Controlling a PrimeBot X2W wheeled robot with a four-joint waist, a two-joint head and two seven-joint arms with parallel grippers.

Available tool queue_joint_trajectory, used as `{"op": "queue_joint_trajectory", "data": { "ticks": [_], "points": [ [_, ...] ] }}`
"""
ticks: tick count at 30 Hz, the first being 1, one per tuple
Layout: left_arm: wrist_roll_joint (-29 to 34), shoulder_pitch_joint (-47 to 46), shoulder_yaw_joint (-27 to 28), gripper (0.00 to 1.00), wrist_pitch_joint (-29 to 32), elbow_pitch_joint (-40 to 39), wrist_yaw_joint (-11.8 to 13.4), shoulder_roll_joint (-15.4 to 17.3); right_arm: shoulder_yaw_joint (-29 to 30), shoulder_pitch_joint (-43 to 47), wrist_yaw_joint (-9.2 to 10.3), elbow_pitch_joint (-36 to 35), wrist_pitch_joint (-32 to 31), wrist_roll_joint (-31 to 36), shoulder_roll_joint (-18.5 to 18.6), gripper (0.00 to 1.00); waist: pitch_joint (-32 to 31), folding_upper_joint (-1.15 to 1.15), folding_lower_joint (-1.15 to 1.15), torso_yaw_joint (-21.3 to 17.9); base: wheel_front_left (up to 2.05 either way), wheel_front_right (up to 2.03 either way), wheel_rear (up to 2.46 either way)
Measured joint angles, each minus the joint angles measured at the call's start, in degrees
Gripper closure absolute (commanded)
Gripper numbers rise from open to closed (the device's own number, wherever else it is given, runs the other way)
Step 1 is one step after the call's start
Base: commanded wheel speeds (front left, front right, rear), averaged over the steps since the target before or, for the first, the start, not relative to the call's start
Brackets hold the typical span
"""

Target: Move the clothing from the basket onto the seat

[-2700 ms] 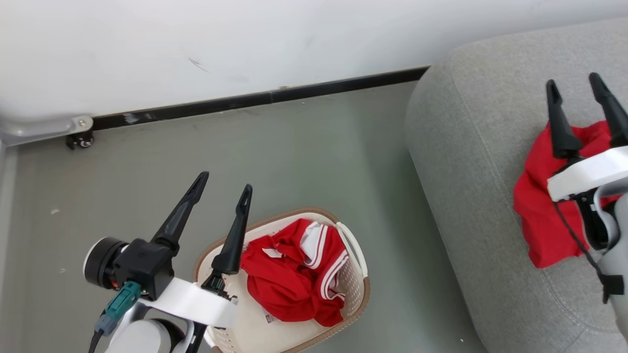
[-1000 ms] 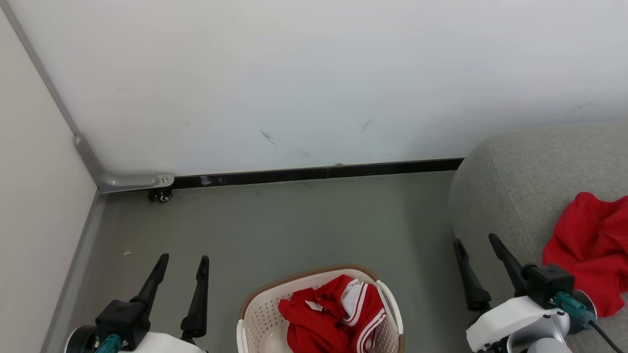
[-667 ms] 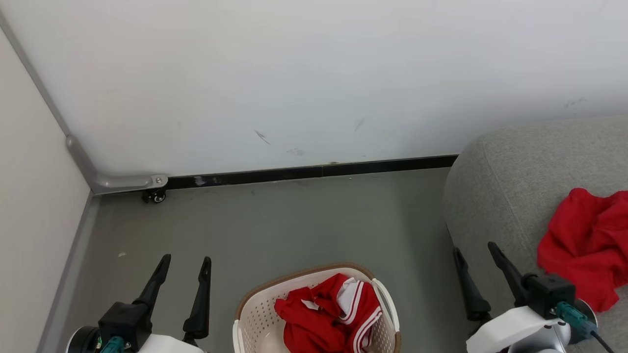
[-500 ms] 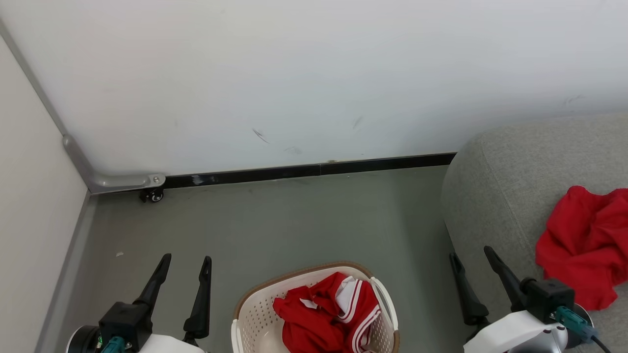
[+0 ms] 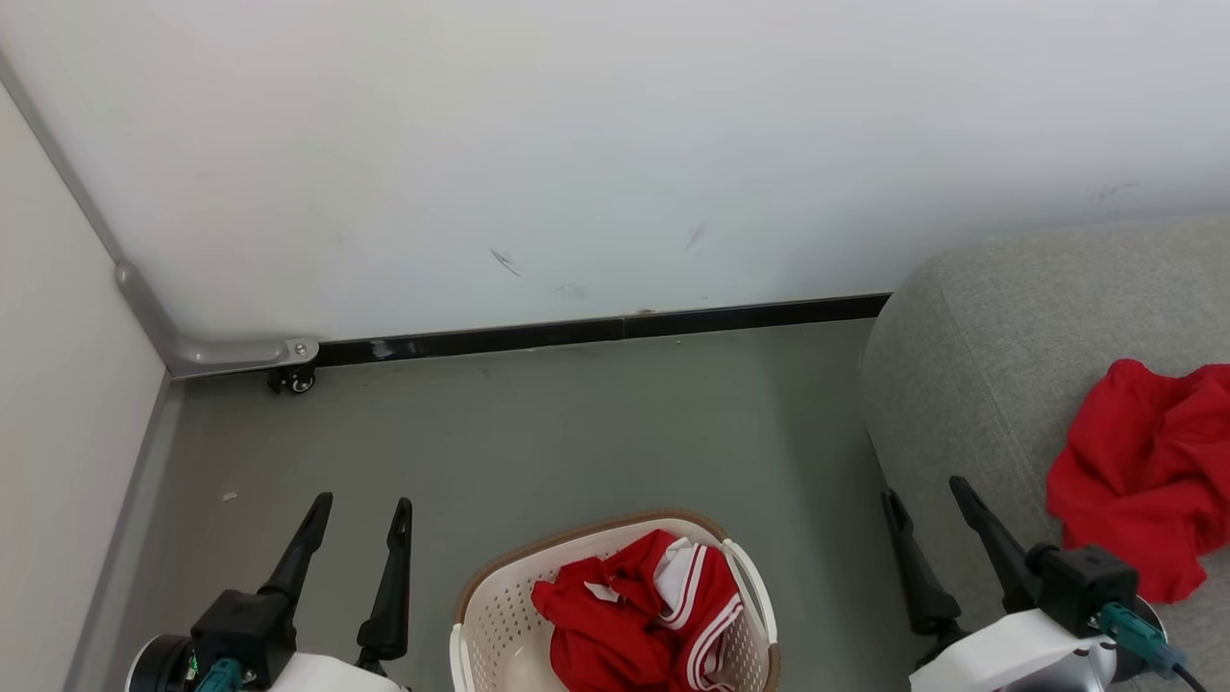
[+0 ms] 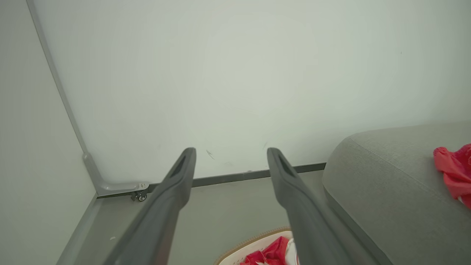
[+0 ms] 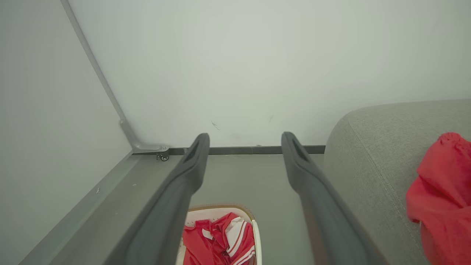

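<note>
A cream-white basket point(image 5: 490, 610) with a brown rim stands on the floor at the bottom centre. In it lies red clothing with white striped trim point(image 5: 639, 615), also seen as the striped red clothing point(image 7: 220, 239). A plain red garment point(image 5: 1139, 476) lies crumpled on the grey seat point(image 5: 971, 384) at the right. My left gripper point(image 5: 363, 502) is open and empty, left of the basket. My right gripper point(image 5: 927, 485) is open and empty, by the seat's near edge, left of the plain garment.
A white wall with a black skirting strip point(image 5: 596, 332) runs across the back. A pale side panel with a grey metal rail and a small caster point(image 5: 288, 380) closes the left. Grey-green floor point(image 5: 577, 432) lies between wall, basket and seat.
The whole head view has drifted slightly left and up, so the camera moved. Both grippers keep their open pose. Earlier, the right gripper stood over the plain garment on the seat.
</note>
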State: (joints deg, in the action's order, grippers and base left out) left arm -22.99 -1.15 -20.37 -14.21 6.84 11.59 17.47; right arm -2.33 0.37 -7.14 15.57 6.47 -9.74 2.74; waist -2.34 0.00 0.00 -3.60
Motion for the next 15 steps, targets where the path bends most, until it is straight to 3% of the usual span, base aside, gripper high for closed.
{"op": "queue_joint_trajectory", "data": {
  "ticks": [15],
  "points": [
    [0.5, 0.0, 0.3, 0.00, 0.0, -0.7, -0.1, -0.5, 0.0, 1.4, 0.00, -3.2, -1.1, 0.0, 0.0, 0.00, 1.0, 0.00, 0.00, -0.7, 0.00, 0.00, 0.00]
  ]
}}
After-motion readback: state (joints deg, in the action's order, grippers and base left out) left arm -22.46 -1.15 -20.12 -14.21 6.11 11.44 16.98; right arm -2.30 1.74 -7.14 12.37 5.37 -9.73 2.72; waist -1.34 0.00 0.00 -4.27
